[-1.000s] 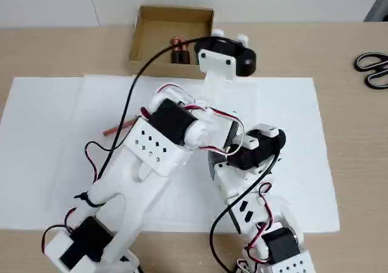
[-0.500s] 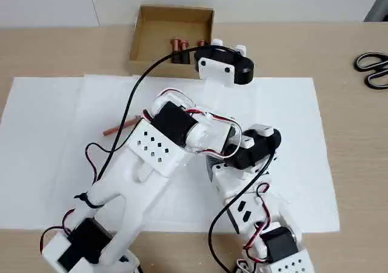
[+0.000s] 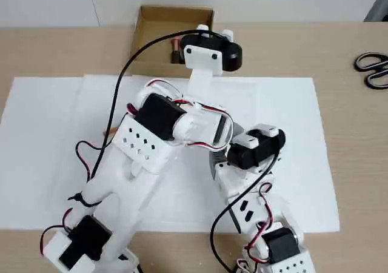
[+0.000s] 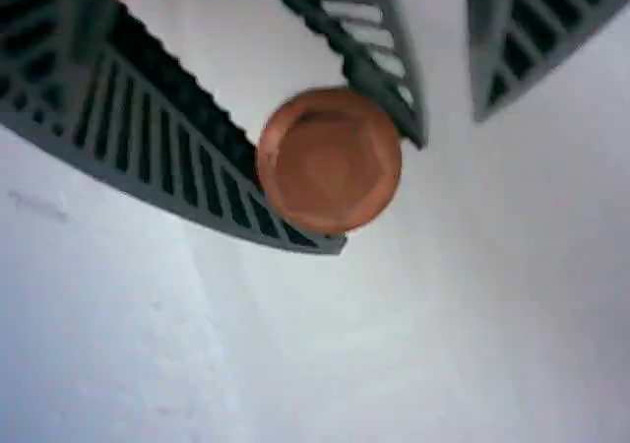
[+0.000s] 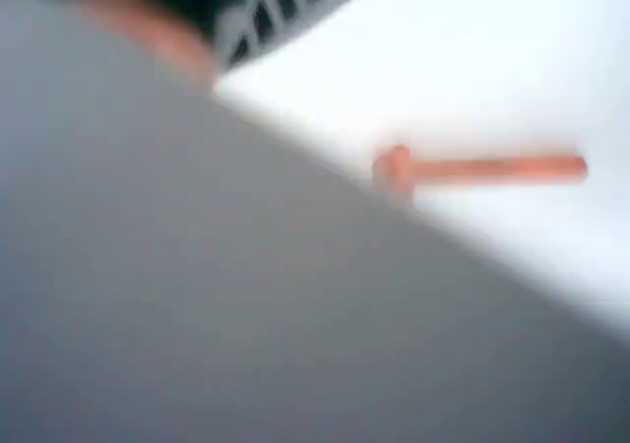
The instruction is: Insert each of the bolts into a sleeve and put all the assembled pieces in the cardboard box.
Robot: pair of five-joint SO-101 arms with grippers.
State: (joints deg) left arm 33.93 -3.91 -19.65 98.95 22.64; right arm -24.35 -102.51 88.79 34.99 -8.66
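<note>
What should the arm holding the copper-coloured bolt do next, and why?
Probably carry it slightly farther, over the brown cardboard box, before releasing: the right claw grips the copper-coloured metal bolt with white paper behind it, not box floor.

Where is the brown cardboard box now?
In the high view, the brown cardboard box sits on the wooden table, left of centre, just beyond the white paper sheet's far edge.
</note>
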